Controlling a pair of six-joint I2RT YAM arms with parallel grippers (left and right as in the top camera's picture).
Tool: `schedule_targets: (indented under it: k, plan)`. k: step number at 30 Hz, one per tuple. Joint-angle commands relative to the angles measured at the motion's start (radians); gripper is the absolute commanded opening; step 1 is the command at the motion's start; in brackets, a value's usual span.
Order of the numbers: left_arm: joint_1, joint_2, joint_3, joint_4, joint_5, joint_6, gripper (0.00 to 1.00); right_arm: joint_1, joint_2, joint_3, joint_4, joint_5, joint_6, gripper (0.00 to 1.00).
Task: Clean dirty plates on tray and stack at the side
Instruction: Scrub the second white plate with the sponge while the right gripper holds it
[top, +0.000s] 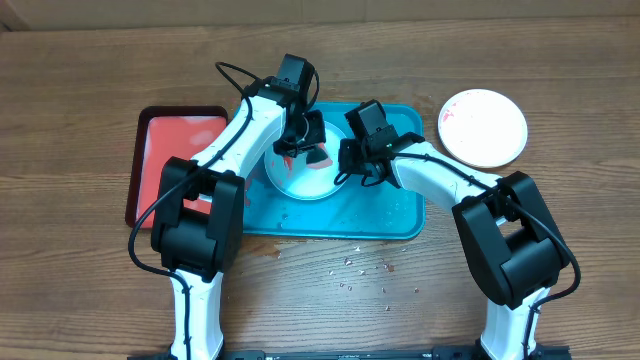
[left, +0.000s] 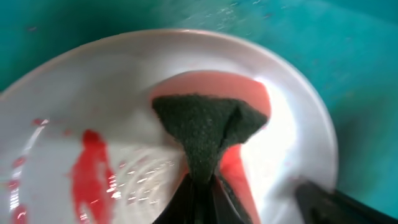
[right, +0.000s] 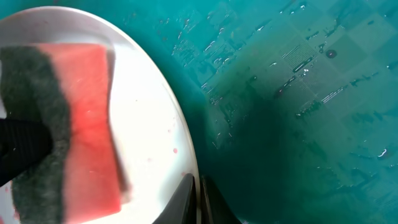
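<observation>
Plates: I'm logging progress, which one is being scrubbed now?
The white plate on the teal tray: the left gripper presses a sponge onto it. The other plate lies on the bare table, right of the tray.

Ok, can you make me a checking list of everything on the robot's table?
Surface: wooden table, with small crumbs in front of the teal tray.
Job's things: teal tray holds a white plate with red smears; a second smeared plate lies on the table to the right.
Clutter: red tray on the left.
Claws: left claw shut on a sponge pressed on the white plate; right claw shut on that plate's rim.
Cables: black cable loops beside the left arm.
Surroundings: nothing seen.
</observation>
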Motion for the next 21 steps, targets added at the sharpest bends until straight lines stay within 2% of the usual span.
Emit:
schedule_targets:
  k: [1,7,13,16,21]
  plan:
    - [0.037,0.011,-0.005,-0.044,-0.106,0.006,0.04,-0.003,0.003,0.01,-0.006,0.019,-0.012,0.04]
    - [0.101,0.01,-0.005,-0.125,-0.284,0.014,0.04,-0.003,0.003,0.01,-0.007,0.019,-0.012,0.04]
    - [0.117,0.01,0.055,-0.176,-0.282,0.051,0.04,-0.003,0.003,0.01,-0.006,0.019,-0.012,0.04]
    - [0.112,0.006,0.105,-0.192,-0.239,0.055,0.04,-0.003,0.003,0.01,-0.006,0.019,-0.012,0.04]
    - [0.093,0.005,0.129,-0.159,0.028,0.106,0.04,-0.003,0.003,0.01,-0.002,0.019,-0.012,0.04]
